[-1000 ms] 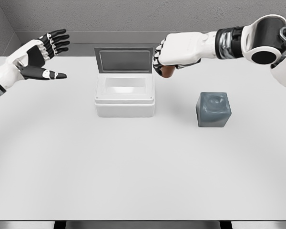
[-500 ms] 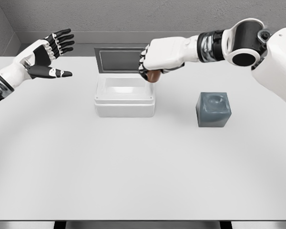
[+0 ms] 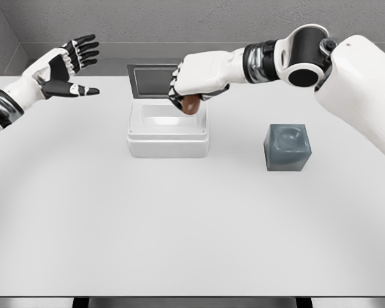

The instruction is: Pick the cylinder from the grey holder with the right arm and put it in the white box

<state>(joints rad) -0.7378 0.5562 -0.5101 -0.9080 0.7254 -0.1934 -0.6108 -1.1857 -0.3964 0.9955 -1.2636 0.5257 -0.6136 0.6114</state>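
Left hand [image 3: 63, 69] is held raised at the far left, above the table's back corner, fingers spread and nothing gripped; likely parked there so the workspace is kept free for the other arm

White box [image 3: 169, 131] is seen left of centre on the table [image 3: 179, 224], lid [image 3: 155, 79] propped upright at the back so the cavity is open from above; nothing is seen lying inside

Brown cylinder [image 3: 191, 104] is held just above the box's right rear part, only its lower end visible below the fist; it is carried end-down, judged so it can be dropped straight into the opening. Contact with the box rim cannot be told

Right hand [image 3: 196, 80] is curled tight around the cylinder, knuckles towards the camera, arm reached across from the right; the grip from above is judged to leave the bottom end free for placing

Grey holder [image 3: 287, 147] is left well apart to the right, its top recess empty, so the pick is judged done

Remaining step is judged to be lowering and release; risk noted of the cylinder clipping the right wall or the lid if released too far back
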